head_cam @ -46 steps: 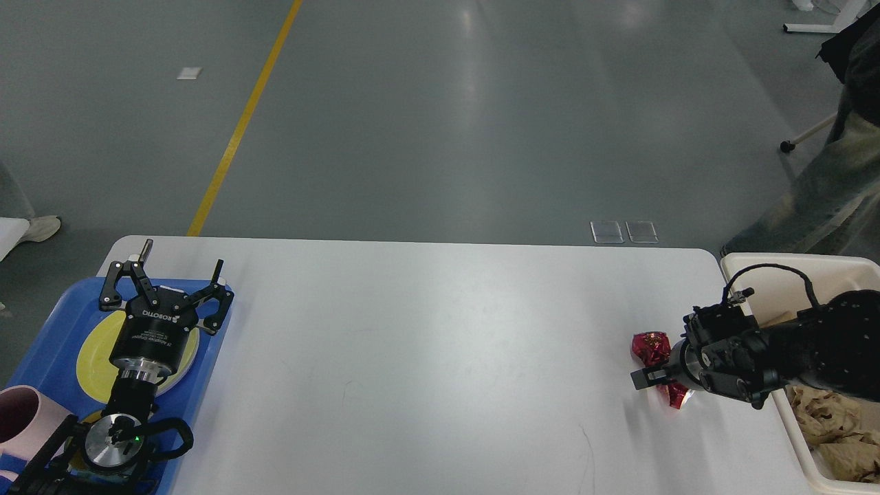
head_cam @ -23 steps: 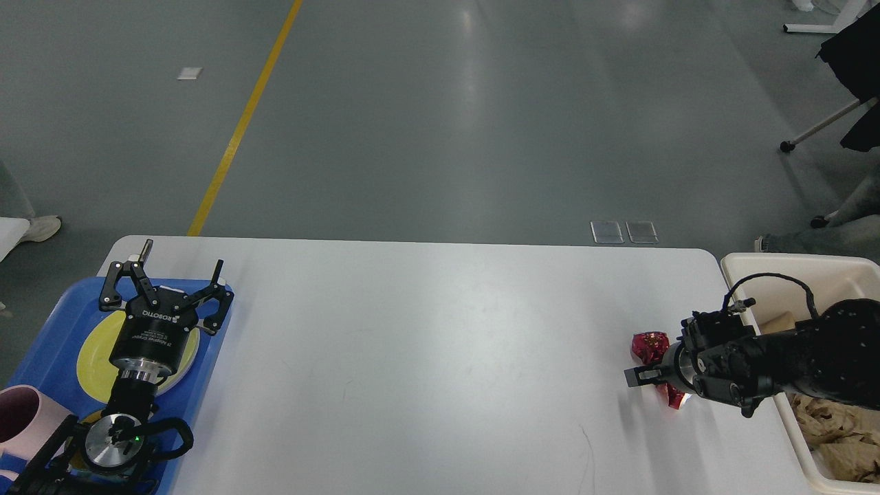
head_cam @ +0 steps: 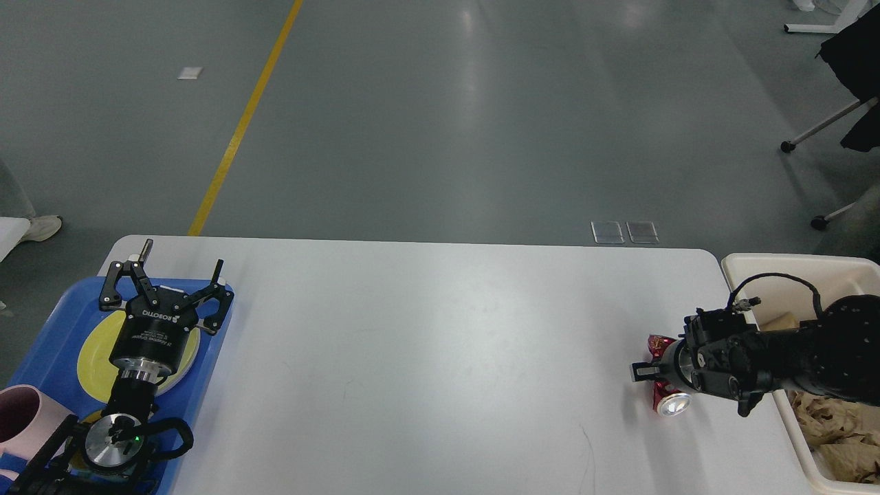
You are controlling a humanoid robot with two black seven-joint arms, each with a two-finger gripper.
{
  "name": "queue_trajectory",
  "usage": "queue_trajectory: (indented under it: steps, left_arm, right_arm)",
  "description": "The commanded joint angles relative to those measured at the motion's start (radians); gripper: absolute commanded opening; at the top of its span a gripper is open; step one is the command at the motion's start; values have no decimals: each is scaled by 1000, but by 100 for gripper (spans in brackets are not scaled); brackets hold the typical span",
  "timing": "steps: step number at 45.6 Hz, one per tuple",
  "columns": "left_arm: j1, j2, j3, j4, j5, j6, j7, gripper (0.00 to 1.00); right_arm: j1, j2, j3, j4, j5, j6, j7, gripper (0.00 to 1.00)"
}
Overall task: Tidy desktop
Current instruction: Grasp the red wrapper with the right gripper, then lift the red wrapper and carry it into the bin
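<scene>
at the right of the frame the right gripper [head_cam: 646, 372] pinches a crushed red drink can [head_cam: 661, 399] on the desk [head_cam: 426, 357]; the crushed can could slip before reaching the bin [head_cam: 797, 440].

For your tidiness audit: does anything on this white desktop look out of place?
Yes. A crushed red drink can is on the desktop near its right edge, beside the cream bin rather than in it. The right gripper is at it.
</scene>
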Motion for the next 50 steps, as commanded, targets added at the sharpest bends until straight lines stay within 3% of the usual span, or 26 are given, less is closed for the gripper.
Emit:
queue_trajectory:
  steps: [1, 11, 18, 28, 40, 44, 50]
  left_arm:
    - [1, 0, 0, 0, 0, -1, 0, 97]
    - [0, 0, 0, 1, 0, -1, 0, 97]
    - [0, 0, 0, 0, 0, -1, -2, 97]
    - [1, 0, 0, 0, 0, -1, 0, 97]
    - [0, 0, 0, 0, 0, -1, 0, 97]
    - [1, 0, 0, 1, 0, 0, 0, 97]
    - [0, 0, 0, 1, 0, 0, 0, 97]
  right_arm:
    - [6, -6, 0, 19, 28, 5, -1, 0]
    - [14, -9, -1, 34, 28, 9, -1, 0]
    - [110, -64, -3, 140, 36, 81, -15, 0]
    - [438, -147, -113, 425, 180, 241, -69, 0]
    - [980, -138, -351, 830, 382, 255, -61, 0]
    - [1107, -142, -402, 925, 430, 307, -23, 0]
    - [1121, -138, -480, 930, 432, 330, 86, 0]
